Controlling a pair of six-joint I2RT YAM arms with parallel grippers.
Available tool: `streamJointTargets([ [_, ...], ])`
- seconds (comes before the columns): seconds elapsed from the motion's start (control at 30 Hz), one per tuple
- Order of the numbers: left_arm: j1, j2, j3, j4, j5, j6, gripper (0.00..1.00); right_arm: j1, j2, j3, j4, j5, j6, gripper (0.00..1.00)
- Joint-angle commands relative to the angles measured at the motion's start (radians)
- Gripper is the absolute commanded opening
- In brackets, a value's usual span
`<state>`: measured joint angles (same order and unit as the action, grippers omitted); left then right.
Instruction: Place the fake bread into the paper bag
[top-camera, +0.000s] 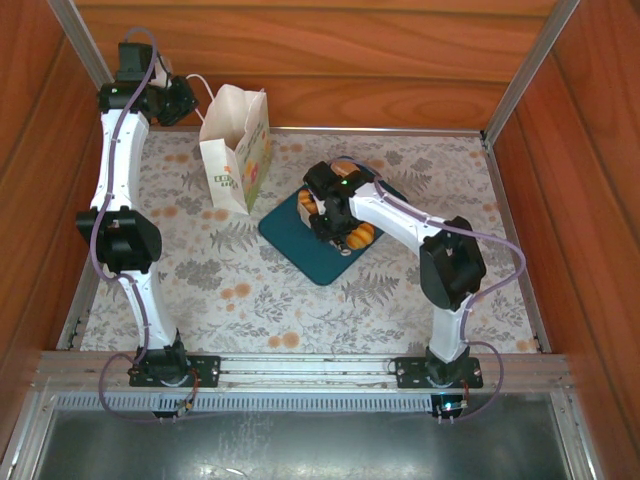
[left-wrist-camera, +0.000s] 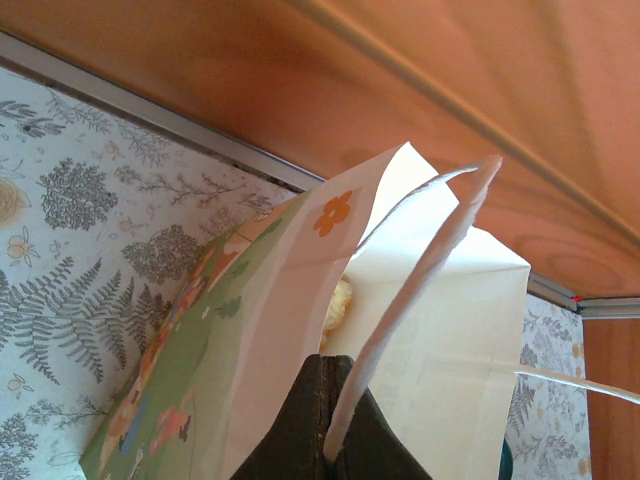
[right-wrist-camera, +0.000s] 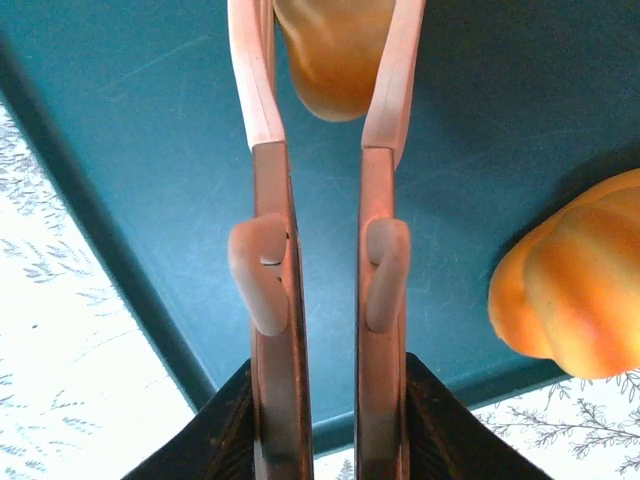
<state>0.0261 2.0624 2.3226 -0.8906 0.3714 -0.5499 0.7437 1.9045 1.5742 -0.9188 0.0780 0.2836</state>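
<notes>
Right claw (right-wrist-camera: 328, 400) clamps the tongs (right-wrist-camera: 272, 330), their tips pinching a fake bread loaf (right-wrist-camera: 335, 50) over the tray (right-wrist-camera: 150, 150) beside a pumpkin bun (right-wrist-camera: 570, 290), while the left claw (left-wrist-camera: 325, 425) grips the paper bag (left-wrist-camera: 270, 330) by its handle, so most loading seems undone.

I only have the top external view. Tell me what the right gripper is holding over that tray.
Observer: The right gripper squeezes tongs, their tips on either side of a golden bread piece.
Operator: Now report the left gripper.
Observer: The left gripper pinches one handle of the paper bag, its mouth open.
Operator: Check inside the bag.
Observer: One yellowish piece shows inside, partly hidden.
</notes>
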Motion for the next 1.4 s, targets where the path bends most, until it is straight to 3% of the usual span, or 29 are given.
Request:
streamJointTargets([
  [0.0, 0.01, -0.027, -0.009, 0.005, 0.012, 0.005, 0.0, -0.006, -0.084, 0.012, -0.013, -0.045, 0.02, 0.26],
  [0.37, 0.01, -0.022, 0.001, 0.006, 0.013, 0.004, 0.0, -0.003, -0.223, 0.064, 0.001, -0.1, 0.08, 0.26],
  [0.73, 0.01, -0.024, 0.0, 0.006, 0.012, 0.004, 0.0, -0.003, -0.226, 0.405, -0.005, -0.078, 0.098, 0.26],
  [1.2, 0.01, -0.021, -0.003, 0.005, 0.011, 0.005, 0.0, 0.002, 0.05, 0.983, -0.015, -0.164, 0.121, 0.27],
  [1.37, 0.01, -0.023, -0.006, 0.005, 0.011, 0.005, 0.0, 0.009, 0.135, 1.064, 0.018, -0.185, 0.149, 0.28],
])
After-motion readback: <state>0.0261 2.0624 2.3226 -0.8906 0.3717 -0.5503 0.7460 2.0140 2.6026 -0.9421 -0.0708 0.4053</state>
